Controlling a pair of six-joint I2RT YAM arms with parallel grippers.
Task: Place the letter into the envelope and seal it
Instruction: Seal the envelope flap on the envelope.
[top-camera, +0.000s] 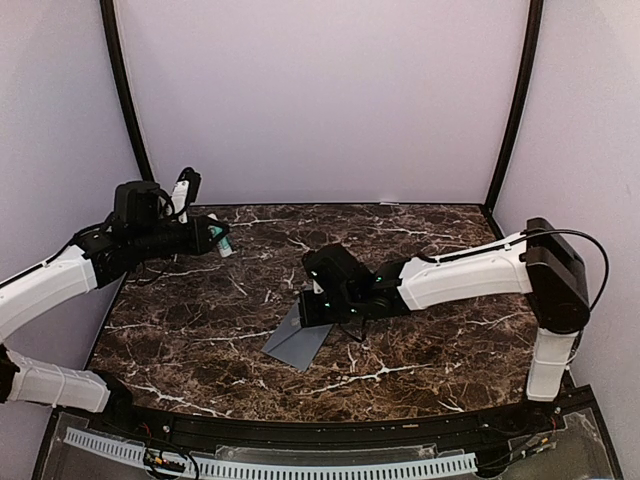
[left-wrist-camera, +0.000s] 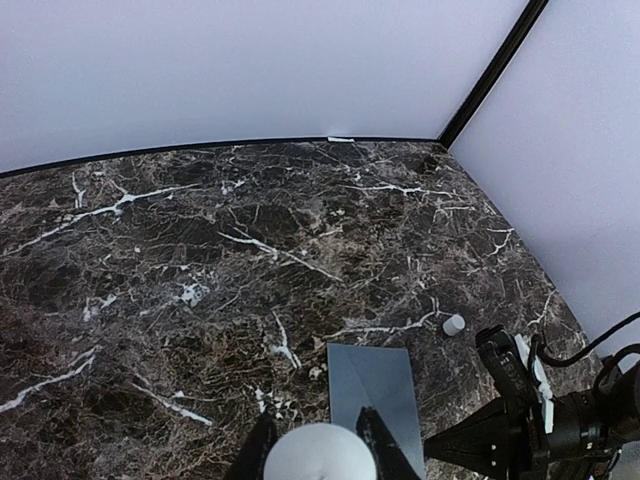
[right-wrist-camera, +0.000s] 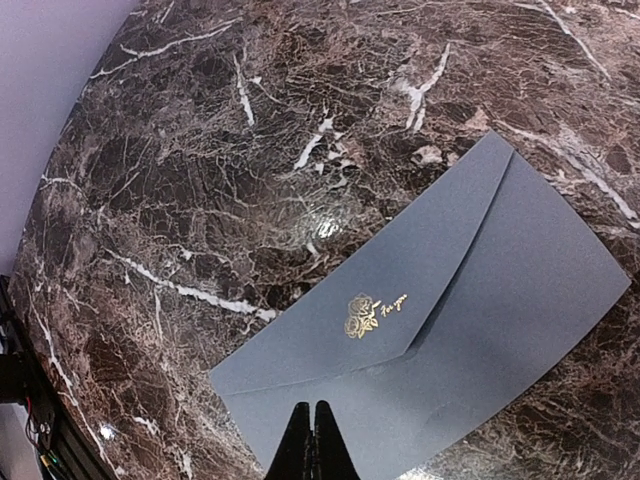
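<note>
Dark marble table (top-camera: 190, 330) with white veins, pale walls (top-camera: 320, 100) all round. Lying flat near its middle, a bit toward 6 o'clock in the top view: grey envelope (right-wrist-camera: 520, 300). Flap (right-wrist-camera: 400, 262) folded down flat, tip toward 5 o'clock in the right wrist view. Gold roses (right-wrist-camera: 360, 316) and tiny gold words printed near that tip. Cannot tell if glued shut, or with the letter inside.

Right gripper (right-wrist-camera: 312, 430) just over the envelope, at 6 o'clock in its own view, fingers pressed tight together, holding nothing. Cannot tell if touching the paper. Seen from the top, placed over the envelope's 12 o'clock end, right arm (top-camera: 470, 275) stretched in from 3 o'clock.

Small white cap (left-wrist-camera: 454, 324) on the table near the envelope, at 2 o'clock from it in the left wrist view, not touching.

Left gripper (top-camera: 218, 237) up high at 10 o'clock of the table, well apart from the envelope, squeezing a white tube (left-wrist-camera: 320, 455).
</note>
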